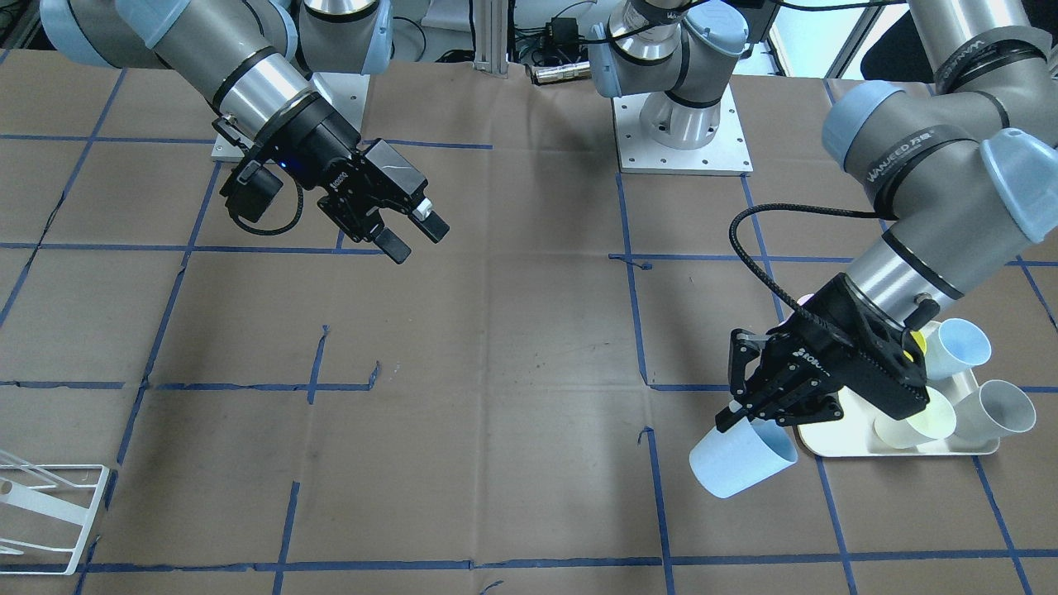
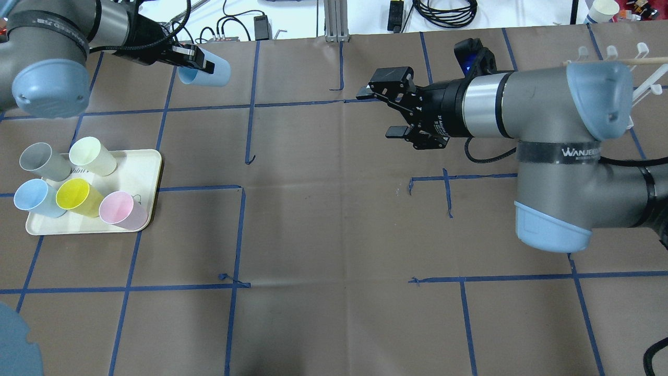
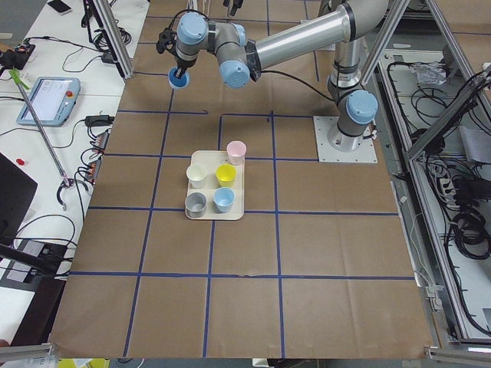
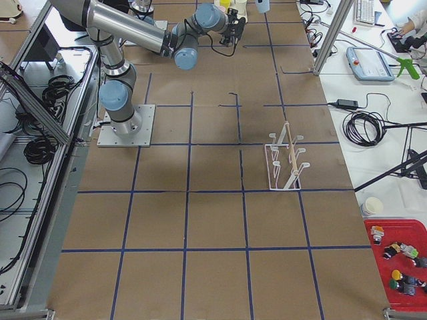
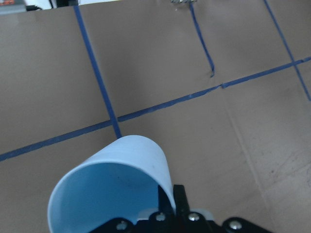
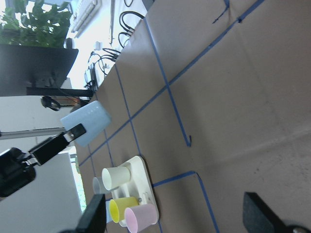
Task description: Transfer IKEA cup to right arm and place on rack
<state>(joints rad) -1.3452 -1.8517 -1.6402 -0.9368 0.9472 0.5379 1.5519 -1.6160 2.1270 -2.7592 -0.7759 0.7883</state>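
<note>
Nearest the robot, a cream tray [image 2: 148, 172] holds five cups. Farther out, the right gripper [image 2: 378, 114] hovers with its fingers spread and empty. The left gripper [image 2: 201, 65] pinches the pale-blue cup [image 2: 211, 73] by its rim, tipped sideways in the air beyond the tray. The white wire rack [image 1: 51, 471] stands on the table's far right, well apart from both.

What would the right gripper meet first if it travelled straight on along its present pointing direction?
Probably the bare table paper mid-table: the right gripper tilts slightly downward, and its line seems to pass between the held blue cup and the tray. Depth is unclear.
</note>
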